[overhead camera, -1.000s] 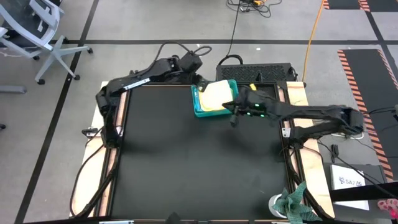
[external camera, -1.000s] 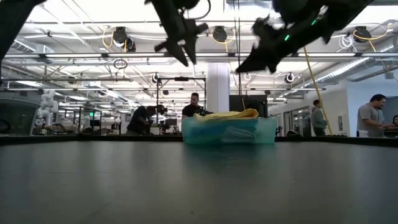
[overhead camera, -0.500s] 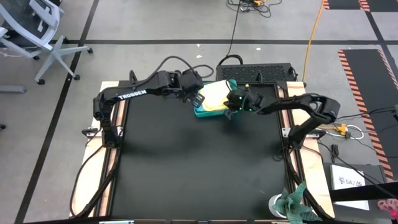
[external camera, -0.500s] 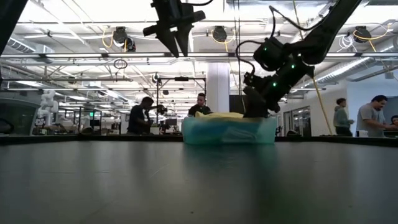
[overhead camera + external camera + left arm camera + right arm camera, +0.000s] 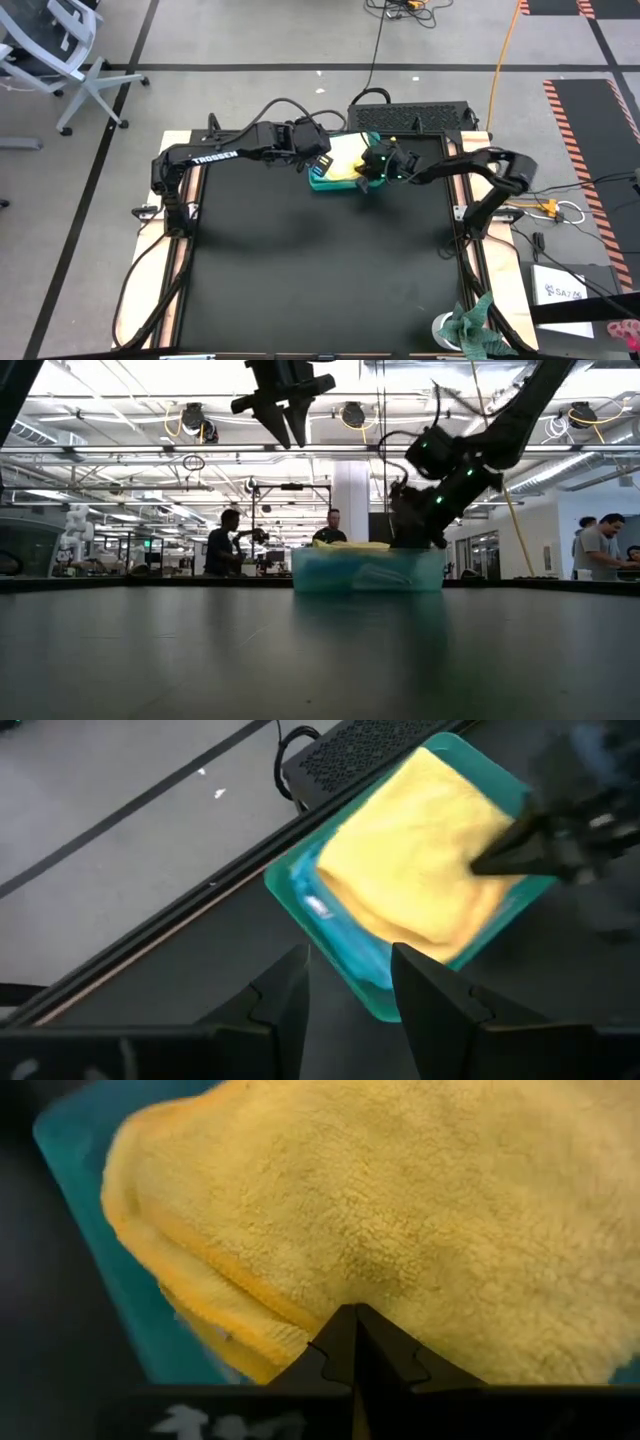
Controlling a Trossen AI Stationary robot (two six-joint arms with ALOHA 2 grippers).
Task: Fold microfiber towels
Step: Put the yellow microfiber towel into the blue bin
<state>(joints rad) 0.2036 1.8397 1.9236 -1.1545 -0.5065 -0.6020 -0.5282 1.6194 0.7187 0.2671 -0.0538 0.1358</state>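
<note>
Over on the left, the left arm reaches across the far edge of the black table (image 5: 300, 260), and the left gripper (image 5: 316, 163) hangs in the air just beside the teal tray (image 5: 322, 183), its fingers (image 5: 290, 995) parted with nothing between them. In the tray sits the yellow microfiber towel (image 5: 425, 855), folded on top, with what looks like a blue cloth (image 5: 345, 935) under it, though that layer is hard to make out. Moving right, the right gripper (image 5: 368, 172) is down at the tray's near right side, fingertips (image 5: 352, 1338) pressed together on the yellow towel's surface, pinching nothing. Far right, at the table's near corner, a mottled green rag (image 5: 470, 325) lies well apart.
</note>
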